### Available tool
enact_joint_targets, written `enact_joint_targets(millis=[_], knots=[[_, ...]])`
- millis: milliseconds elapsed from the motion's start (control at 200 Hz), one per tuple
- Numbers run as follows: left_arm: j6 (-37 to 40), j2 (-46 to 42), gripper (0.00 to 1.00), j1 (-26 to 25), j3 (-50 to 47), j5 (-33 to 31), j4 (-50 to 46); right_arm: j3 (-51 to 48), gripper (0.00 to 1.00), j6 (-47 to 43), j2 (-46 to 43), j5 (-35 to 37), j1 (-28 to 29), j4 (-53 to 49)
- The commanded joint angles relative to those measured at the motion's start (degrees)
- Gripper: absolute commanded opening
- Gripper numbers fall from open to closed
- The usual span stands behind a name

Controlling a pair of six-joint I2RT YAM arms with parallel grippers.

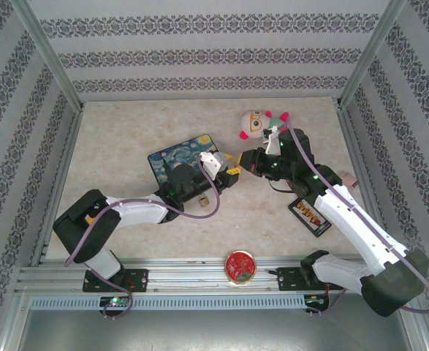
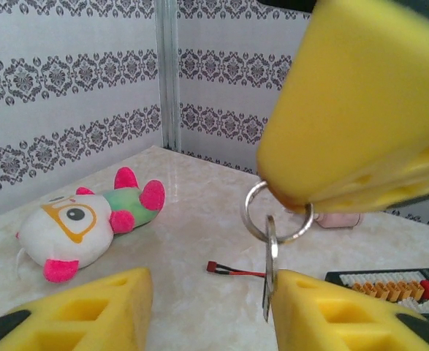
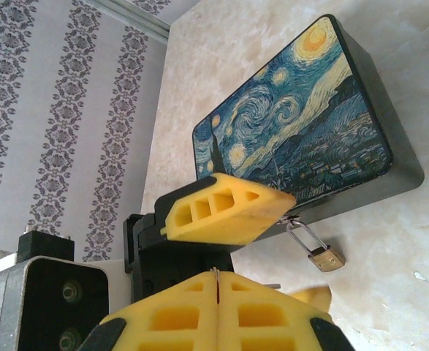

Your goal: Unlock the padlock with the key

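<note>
Hanging mid-handover, the key (image 2: 270,274) waits.
Nearest the bases, the padlock (image 3: 324,256) lies on the table (image 1: 126,219) just beside the painted tin (image 3: 302,124). Above and beyond it, the left gripper (image 2: 210,292) has its jaws apart around the key, which dangles by its ring (image 2: 276,216) from the closed right gripper (image 3: 215,285). If the left clamps off-centre, the loose key may swivel askew or drop on release.

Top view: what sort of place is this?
Probably a robot test cell: an aluminium frame holds wallpaper-patterned panels around a marble-look table, the left arm and right arm are bolted at its near edge, and props such as a plush toy and painted tin lie about.
</note>
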Motion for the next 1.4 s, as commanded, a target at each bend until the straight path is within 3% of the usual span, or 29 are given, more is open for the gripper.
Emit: enact_joint_targets(millis=[0, 400, 755, 835, 885, 1169, 1394], knots=[[0.49, 0.41, 0.36, -0.58, 1.47, 0.24, 3.59, -0.65, 0.00, 0.74, 0.17, -1.00, -0.18, 1.49], [2.12, -0.97, 0.00, -0.58, 0.45, -1.68, 1.81, -0.68, 0.00, 0.51, 0.88, -0.71, -0.18, 1.60], [15.27, -6.63, 0.00, -0.58, -0.06, -8.03, -8.71, 1.37, 0.05, -2.34, 0.10, 0.89, -0.96, -3.74], [18.39, -7.47, 0.00, -0.58, 0.58, -9.06, -11.68, 1.65, 0.24, -2.33, -0.07, 0.53, -1.10, -4.30], [20.07, -7.71, 0.00, -0.58, 0.55, -10.28, -12.40, 1.89, 0.28, -2.35, 0.00, 0.53, -1.15, -4.71], [28.56, -8.73, 0.00, -0.83, 1.80, -13.25, -15.85, 4.14, 0.36, 1.16, 1.59, -3.73, -1.41, -4.48], [31.72, -8.39, 0.00, -1.58, 2.02, -14.25, -14.85, 6.90, 0.36, 3.34, 6.00, -8.57, -1.28, -3.33]])
